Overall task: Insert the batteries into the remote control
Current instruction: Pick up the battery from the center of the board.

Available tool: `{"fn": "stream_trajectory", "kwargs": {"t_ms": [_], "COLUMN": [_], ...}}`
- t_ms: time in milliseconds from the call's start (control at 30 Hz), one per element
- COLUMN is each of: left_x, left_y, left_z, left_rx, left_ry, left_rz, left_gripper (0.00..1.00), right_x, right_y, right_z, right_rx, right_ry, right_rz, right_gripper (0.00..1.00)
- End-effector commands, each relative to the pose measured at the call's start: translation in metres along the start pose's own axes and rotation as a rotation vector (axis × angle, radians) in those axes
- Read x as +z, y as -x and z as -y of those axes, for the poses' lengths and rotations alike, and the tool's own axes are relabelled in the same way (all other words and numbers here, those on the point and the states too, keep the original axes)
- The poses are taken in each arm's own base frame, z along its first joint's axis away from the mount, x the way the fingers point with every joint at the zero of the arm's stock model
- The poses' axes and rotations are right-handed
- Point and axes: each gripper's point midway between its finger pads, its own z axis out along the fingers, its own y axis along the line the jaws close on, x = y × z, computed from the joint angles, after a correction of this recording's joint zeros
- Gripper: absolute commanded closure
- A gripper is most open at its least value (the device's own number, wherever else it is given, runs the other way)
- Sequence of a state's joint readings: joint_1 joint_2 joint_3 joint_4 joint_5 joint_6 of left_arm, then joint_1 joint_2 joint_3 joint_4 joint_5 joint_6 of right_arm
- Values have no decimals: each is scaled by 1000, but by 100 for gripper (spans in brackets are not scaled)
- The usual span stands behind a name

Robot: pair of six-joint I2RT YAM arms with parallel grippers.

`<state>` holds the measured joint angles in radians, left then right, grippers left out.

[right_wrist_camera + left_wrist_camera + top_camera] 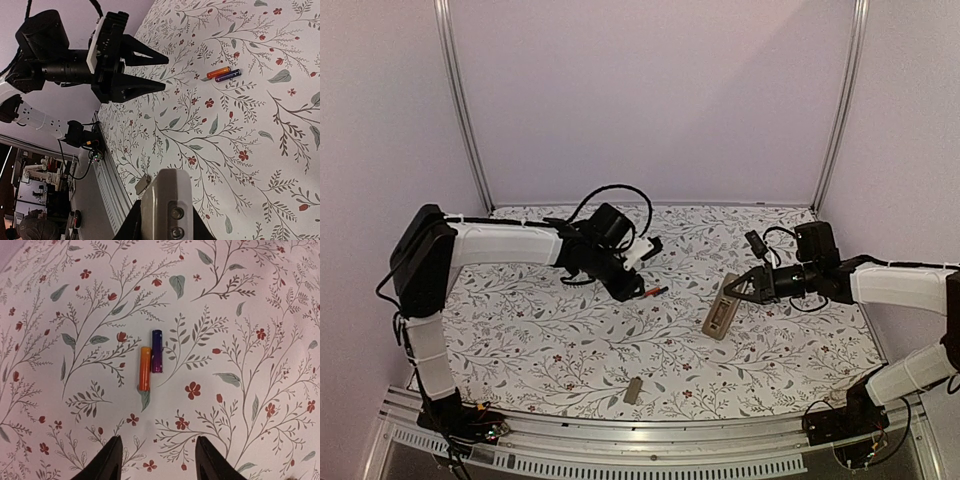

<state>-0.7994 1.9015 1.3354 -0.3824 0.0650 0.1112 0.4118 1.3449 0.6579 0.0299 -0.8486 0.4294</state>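
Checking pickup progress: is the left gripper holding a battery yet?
No, the orange battery and purple battery lie on the tablecloth ahead of the open left gripper.

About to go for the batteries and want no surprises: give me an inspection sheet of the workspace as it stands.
Surface: floral tablecloth, lying flat.
Job's things: orange battery and purple battery side by side on the cloth; remote control with one end in the right claw.
Clutter: small grey cover plate near the front edge.
Grippers: left claw open above the batteries, holding nothing; right claw shut on the remote control.
Cables: black loop arching over the left wrist.
Surroundings: lilac walls; aluminium rail in front.
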Motion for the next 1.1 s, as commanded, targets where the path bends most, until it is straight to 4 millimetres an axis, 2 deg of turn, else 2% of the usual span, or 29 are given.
{"fn": "stream_trajectory", "kwargs": {"t_ms": [0,167,533,733,1067], "left_x": [18,38,64,73,82], "left_y": [-5,-9,-9,-11,-11], "left_z": [-5,-8,-15,-26,-25], "left_rx": [71,105,137,132,153], "left_ry": [-23,-25,-51,-35,-60], "left_rz": [-73,-122,-141,-151,-158], "left_gripper": [54,60,67,67,68], "right_x": [-4,-1,0,1,3], "right_y": [2,1,1,2,1], "right_z": [-5,0,1,0,1], "right_rx": [-57,-40,-30,-29,-21], "right_ry": [3,-2,1,7,12], "right_rz": [21,11,5,3,-2], "right_gripper": [100,100,100,100,100]}}
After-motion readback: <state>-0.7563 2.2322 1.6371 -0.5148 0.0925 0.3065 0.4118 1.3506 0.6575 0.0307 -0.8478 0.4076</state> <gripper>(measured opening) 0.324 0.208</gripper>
